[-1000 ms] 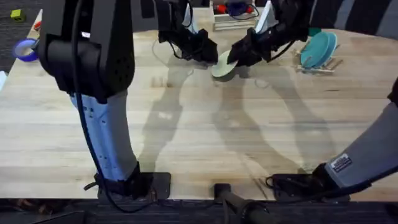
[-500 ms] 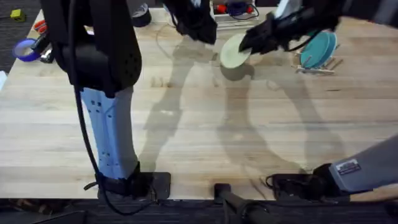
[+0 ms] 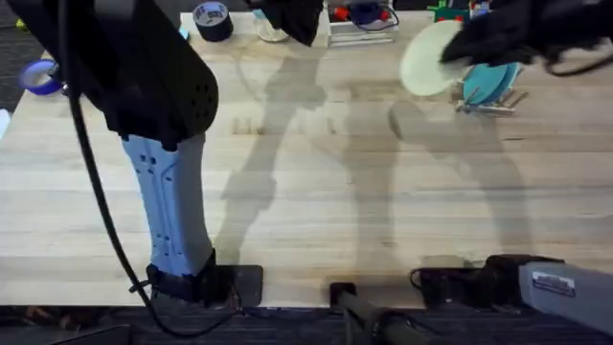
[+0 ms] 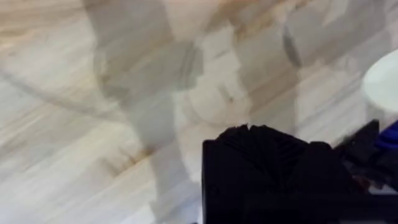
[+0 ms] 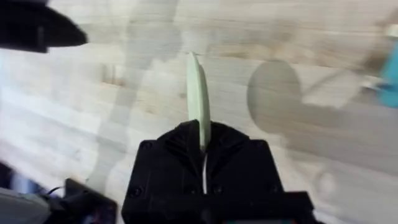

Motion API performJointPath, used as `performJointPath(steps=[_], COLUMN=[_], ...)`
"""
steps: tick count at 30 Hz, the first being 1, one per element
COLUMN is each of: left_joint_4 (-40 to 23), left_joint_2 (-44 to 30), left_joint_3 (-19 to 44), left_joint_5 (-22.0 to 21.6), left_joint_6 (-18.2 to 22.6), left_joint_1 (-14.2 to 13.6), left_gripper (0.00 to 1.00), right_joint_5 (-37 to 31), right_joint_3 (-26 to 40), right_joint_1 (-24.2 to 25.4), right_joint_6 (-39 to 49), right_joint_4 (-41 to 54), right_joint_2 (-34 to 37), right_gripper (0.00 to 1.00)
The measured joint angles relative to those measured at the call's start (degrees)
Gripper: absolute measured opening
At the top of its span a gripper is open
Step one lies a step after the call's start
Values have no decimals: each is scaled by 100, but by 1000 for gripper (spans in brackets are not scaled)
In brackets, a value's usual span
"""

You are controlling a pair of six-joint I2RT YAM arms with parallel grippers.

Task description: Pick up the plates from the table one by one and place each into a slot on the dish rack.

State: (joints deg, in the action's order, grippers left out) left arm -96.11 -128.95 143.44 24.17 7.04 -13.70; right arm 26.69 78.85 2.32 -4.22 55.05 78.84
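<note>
From overhead, the right gripper (image 3: 458, 48) clamps the yellow plate (image 3: 424, 59) by its rim, held off the table (image 3: 316, 192) just beside the rack (image 3: 493, 96), where the blue plate (image 3: 488, 79) stands. The left gripper (image 3: 295, 21) hangs well away; its fingers are shut. In the right wrist view, the yellow plate (image 5: 198, 99) stands edge-on between the fingers. This looks like the carry step; next comes lowering the plate into a free slot.
</note>
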Motion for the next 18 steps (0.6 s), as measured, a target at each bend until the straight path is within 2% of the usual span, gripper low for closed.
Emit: performJointPath(steps=[3,11,14,18], left_joint_4=[-75,-75,-75,-75], left_joint_2=[33,835,1542,2642], left_joint_3=[332,275,-204,-1332], left_joint_5=[-47,-587,-778,-1032], left_joint_6=[107,133,112,111], left_joint_1=[-26,-301,-458,-579], left_gripper=[40,40,40,42], right_joint_5=[-300,-1023,-1171,-1261], right_joint_3=[0,0,0,0], right_joint_1=[178,509,553,562], right_joint_6=[150,432,486,556], right_joint_4=[267,665,724,797], right_joint_2=[-541,-1452,-1547,-1545], right_gripper=[30,30,30,30])
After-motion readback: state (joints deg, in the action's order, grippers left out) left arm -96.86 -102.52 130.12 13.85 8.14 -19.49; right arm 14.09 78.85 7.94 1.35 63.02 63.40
